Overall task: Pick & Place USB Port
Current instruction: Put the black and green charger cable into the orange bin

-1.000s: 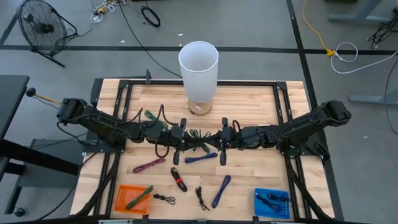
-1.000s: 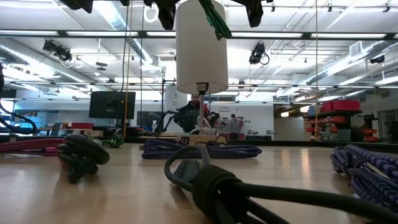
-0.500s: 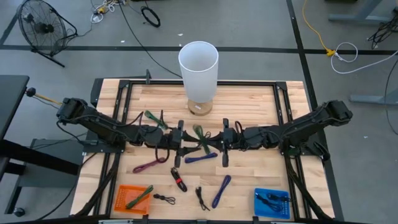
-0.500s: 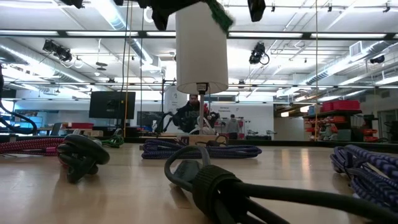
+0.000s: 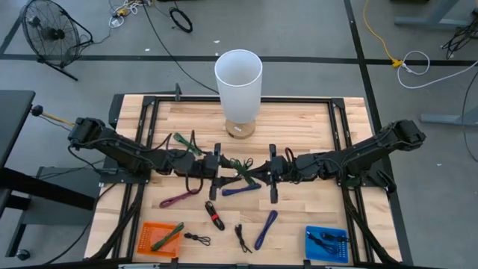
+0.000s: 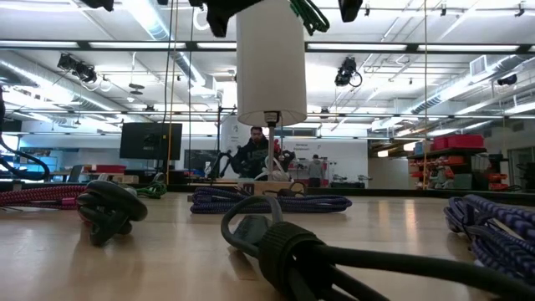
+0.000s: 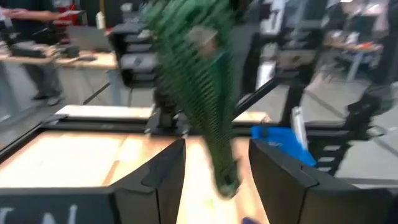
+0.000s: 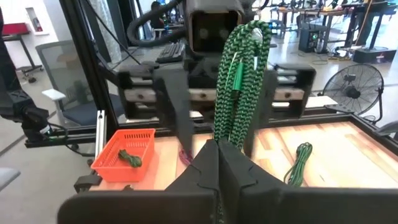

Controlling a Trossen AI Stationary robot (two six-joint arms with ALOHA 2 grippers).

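A coiled green braided USB cable hangs in the air over the middle of the table, between my two grippers. My right gripper comes in level from the table's right and is shut on it. My left gripper faces it from the left, open. Its fingers stand on either side of the cable, and I see no touch. In the low view the cable shows at the top edge, well above the tabletop. My right gripper pinches the green bundle's lower end between its two shut fingers. The fingers lie level and come from the table's right side. The bundle rises from the fingers toward the left gripper, its loop end uppermost, lifted clear of the table.
A tall white cylinder stands at the far middle. An orange basket with a green cable sits near left, and a blue basket with a black cable near right. Several loose cables lie below the grippers: purple, blue, red-black.
My left gripper has opened and let go of the green cable, staying where it was. The cable now stays only in my right gripper. Its free end has swung a little toward the table's right.
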